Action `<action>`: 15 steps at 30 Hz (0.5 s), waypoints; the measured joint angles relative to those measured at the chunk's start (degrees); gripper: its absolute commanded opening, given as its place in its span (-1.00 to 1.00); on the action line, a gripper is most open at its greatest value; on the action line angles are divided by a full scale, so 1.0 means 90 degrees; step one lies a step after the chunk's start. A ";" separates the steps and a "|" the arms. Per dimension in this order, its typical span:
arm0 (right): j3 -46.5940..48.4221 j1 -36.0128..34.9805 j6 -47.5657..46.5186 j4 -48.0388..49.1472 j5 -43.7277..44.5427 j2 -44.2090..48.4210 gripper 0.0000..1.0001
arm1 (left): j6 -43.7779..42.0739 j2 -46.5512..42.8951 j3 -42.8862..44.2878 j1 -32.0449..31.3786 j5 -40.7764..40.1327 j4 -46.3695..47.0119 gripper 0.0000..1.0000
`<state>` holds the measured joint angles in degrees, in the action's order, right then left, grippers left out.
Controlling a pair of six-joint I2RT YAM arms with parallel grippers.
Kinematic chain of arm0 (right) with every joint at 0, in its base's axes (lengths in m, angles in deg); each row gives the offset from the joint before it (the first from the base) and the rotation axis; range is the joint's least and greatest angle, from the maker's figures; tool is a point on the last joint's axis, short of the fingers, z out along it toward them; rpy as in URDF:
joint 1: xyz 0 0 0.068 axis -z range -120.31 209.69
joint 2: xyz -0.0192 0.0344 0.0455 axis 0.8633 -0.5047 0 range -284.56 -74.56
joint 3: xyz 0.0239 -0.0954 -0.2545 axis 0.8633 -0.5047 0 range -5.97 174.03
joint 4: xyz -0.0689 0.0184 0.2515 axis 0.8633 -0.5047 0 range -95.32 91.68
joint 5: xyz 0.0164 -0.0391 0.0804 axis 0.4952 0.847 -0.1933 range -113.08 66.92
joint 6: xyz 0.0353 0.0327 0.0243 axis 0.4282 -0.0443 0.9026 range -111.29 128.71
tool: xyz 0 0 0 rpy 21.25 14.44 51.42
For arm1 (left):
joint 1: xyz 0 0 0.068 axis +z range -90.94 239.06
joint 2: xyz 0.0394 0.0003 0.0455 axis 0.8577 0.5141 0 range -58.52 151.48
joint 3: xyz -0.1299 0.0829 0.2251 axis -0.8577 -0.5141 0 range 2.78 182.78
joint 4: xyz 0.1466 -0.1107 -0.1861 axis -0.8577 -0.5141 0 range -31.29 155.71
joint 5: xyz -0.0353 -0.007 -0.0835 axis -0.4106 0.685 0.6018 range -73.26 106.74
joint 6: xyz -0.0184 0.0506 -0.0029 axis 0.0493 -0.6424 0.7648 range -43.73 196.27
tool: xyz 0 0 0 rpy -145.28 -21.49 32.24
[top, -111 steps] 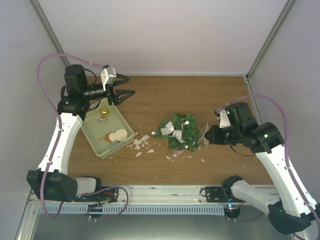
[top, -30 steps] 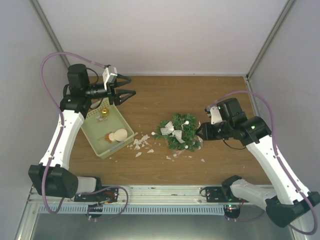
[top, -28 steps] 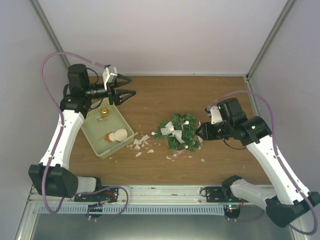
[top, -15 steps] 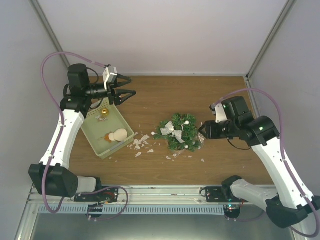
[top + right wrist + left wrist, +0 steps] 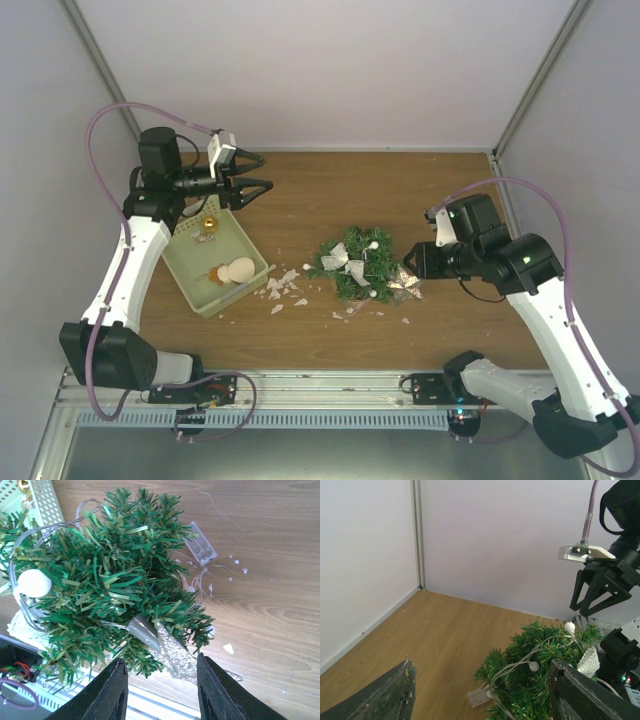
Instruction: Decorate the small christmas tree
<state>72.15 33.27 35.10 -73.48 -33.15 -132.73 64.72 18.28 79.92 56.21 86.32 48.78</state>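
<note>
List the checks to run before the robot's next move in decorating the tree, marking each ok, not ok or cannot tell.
1. Left pincer open and empty: ok.
2. Right pincer open: ok.
3. Silver ornament secured on the small christmas tree: cannot tell.
4. Ornaments available in tray: ok, gold ball among them.
5. Table free of debris: not ok, white fragments beside the tray.

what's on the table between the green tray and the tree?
Scattered white fragments lie on the table between the tray and the small christmas tree; this is clearest in the top external view.
</note>
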 measured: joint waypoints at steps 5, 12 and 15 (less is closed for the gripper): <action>0.0107 0.0000 0.0007 -0.0046 0.0219 0.0007 -0.17 | 0.0000 0.0029 0.0002 0.0000 0.0000 -0.0002 0.44; 0.0226 0.0000 0.0138 -0.0056 0.0529 0.0228 -0.17 | -0.0017 0.0046 0.0012 0.0000 -0.0002 -0.0010 0.45; 0.0219 0.0002 0.0427 -0.0053 0.0799 0.0488 -0.17 | -0.0075 0.0046 0.0012 0.0000 -0.0002 -0.0024 0.45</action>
<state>74.12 33.30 38.95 -73.96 -25.95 -128.34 64.04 18.69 80.03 56.21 86.30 48.56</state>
